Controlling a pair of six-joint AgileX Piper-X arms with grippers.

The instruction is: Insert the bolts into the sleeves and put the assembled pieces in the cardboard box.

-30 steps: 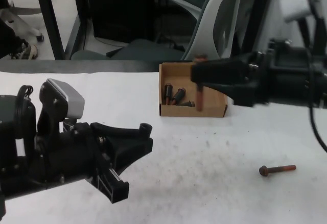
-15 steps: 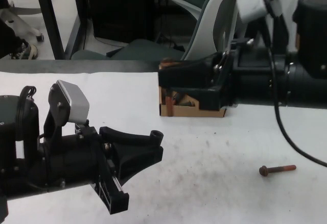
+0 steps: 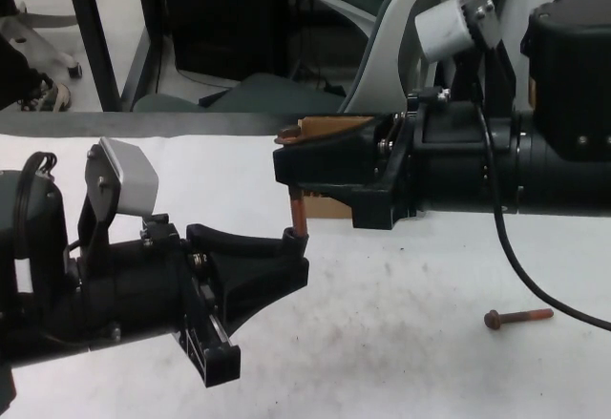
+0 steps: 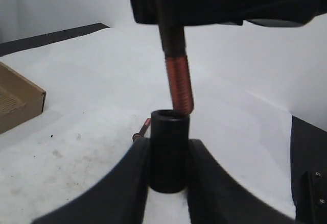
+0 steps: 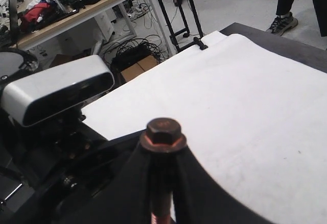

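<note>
Copper-coloured thread covers the lower end of the bolt point(image 4: 179, 89), which hangs upright with its hex head point(image 5: 163, 132) on top. The right gripper point(image 3: 296, 166) pinches it just below the head, fingers pressed against the shank on both sides. The tip sits right at the mouth of the sleeve point(image 4: 168, 152), near its far rim; whether it has entered the bore cannot be told. In the high view the bolt point(image 3: 298, 211) stands as a thin vertical bar between the two grippers, left of the bench's middle.

Sleeve: black, a short tube, upright, open end up. The left gripper point(image 3: 291, 257) clamps it, one finger point(image 4: 130, 183) on each side of its lower half.

The left arm lies low over the near left part of the bench point(image 3: 401, 324). The right arm reaches in from the right, higher.

Cardboard box point(image 3: 329, 207): at the far middle, mostly behind the right gripper, with an edge visible above and a strip below it. Contents hidden. The left wrist view shows one corner of it point(image 4: 18, 101), well apart from the sleeve.

A second bolt point(image 3: 518, 317) lies flat on the white bench at near right, well apart from both grippers.

Beyond the far edge stands an office chair point(image 3: 382, 37).
</note>
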